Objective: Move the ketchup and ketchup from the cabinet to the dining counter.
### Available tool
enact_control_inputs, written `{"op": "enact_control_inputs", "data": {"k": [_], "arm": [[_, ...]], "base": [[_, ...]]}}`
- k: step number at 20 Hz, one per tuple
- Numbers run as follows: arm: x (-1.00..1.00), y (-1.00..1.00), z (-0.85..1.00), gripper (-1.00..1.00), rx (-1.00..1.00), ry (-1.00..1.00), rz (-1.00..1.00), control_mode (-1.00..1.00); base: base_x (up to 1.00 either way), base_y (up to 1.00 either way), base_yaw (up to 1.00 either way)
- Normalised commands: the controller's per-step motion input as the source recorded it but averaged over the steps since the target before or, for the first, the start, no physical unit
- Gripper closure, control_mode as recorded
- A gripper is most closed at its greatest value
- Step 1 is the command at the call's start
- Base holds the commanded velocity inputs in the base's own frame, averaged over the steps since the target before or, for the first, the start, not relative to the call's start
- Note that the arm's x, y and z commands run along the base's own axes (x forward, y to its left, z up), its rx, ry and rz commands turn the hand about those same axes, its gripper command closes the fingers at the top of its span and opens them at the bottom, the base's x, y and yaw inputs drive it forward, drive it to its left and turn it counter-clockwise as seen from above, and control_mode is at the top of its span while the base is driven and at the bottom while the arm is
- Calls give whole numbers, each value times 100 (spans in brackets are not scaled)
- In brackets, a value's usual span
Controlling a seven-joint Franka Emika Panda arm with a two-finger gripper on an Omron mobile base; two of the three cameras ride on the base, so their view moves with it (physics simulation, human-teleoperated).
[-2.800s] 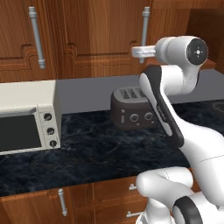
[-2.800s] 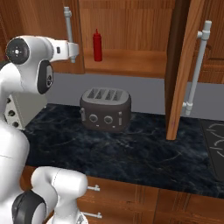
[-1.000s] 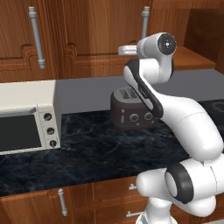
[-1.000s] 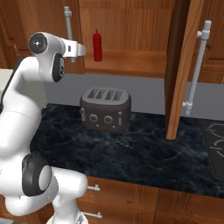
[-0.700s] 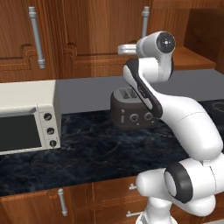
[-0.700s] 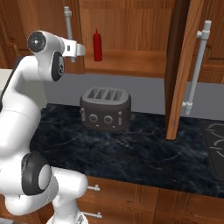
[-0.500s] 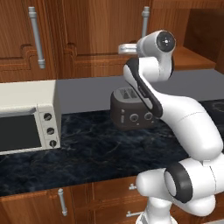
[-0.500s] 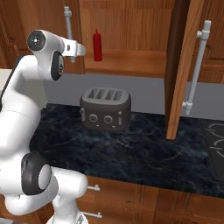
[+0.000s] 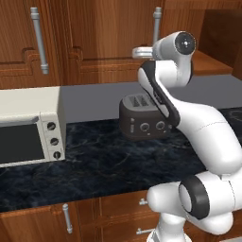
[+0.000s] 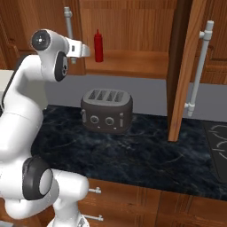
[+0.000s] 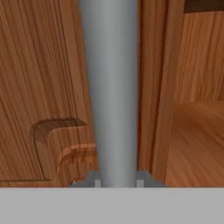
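Note:
One all-red ketchup (image 10: 98, 45) stands on the shelf of the open cabinet (image 10: 133, 63). Just left of the bottle, my gripper (image 10: 84, 50) is raised to the closed left door's silver bar handle (image 9: 157, 26). In the hand view that handle (image 11: 109, 87) fills the middle, and my gripper (image 11: 118, 181) has a fingertip pressed against each side of it, so it is shut on the bar. In the left base view the gripper (image 9: 140, 51) sits at the bar's lower end. The dining counter is out of view.
A dark toaster (image 10: 106, 111) stands on the black counter (image 9: 94, 160) under my arm, with a white toaster oven (image 9: 28, 127) at the left. The cabinet's right door (image 10: 182, 66) hangs open, edge toward me. A stovetop (image 10: 219, 142) shows at the far right.
The hand first moved up against the left cabinet door. In the last second the arm stayed almost still while the fingers closed onto the bar handle.

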Motion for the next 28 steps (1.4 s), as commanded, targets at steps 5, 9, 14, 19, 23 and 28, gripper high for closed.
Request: {"op": "enact_control_inputs", "data": {"k": [5, 9, 14, 19, 23, 28], "arm": [[-63, 18, -8, 100, 0, 0, -3, -100], [-91, 21, 0, 100, 0, 0, -14, -100], [-100, 33, 1, 100, 0, 0, -21, -100], [-100, 27, 2, 100, -2, 0, -23, -100], [-100, 10, 1, 100, 0, -2, -22, -100], [-68, 0, 1, 100, 0, 0, -17, -100]], "base": [[0, 0, 0], [0, 0, 0], [0, 0, 0], [0, 0, 0], [0, 0, 0], [0, 0, 0]]}}
